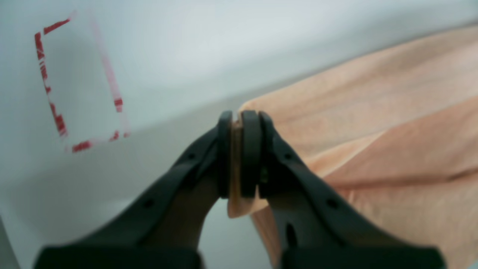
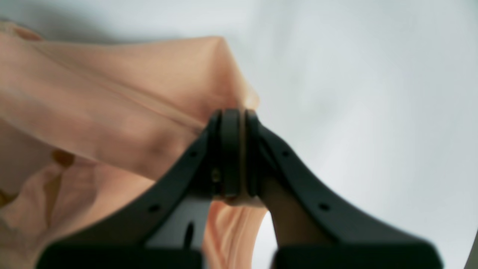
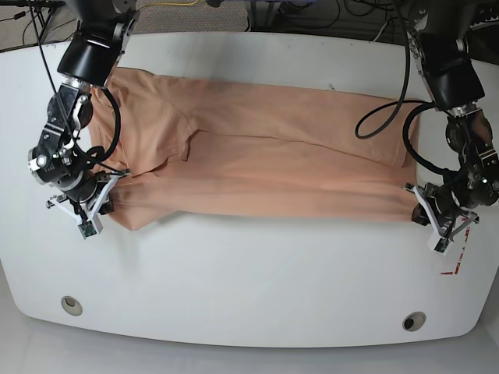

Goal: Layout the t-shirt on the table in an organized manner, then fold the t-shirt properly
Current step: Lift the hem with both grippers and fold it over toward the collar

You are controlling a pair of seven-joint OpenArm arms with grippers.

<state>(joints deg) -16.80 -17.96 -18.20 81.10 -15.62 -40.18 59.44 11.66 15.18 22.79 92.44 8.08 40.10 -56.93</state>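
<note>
— White and glossy, the bench (image 3: pixel 249 288) carried the t-shirt (image 3: pixel 265 156), which lay spread wide across its far half in the base view. What did the left wrist view show?

— The left end effector (image 1: pixel 241 157) was clenched on a peach edge of the t-shirt (image 1: pixel 373 130); a red dashed rectangle (image 1: pixel 78 86) lay on the bench (image 1: pixel 224 48) beyond.

— And the right wrist view?

— The right end effector (image 2: pixel 233 153) was grasping a corner of the t-shirt (image 2: pixel 112 108) too, with cloth pinched between the pads.

— In the base view?

— The right end effector (image 3: pixel 86 209) held one end, the left end effector (image 3: pixel 438 220) the other. Two grommet holes (image 3: pixel 72 305) sat near the front edge.
</note>
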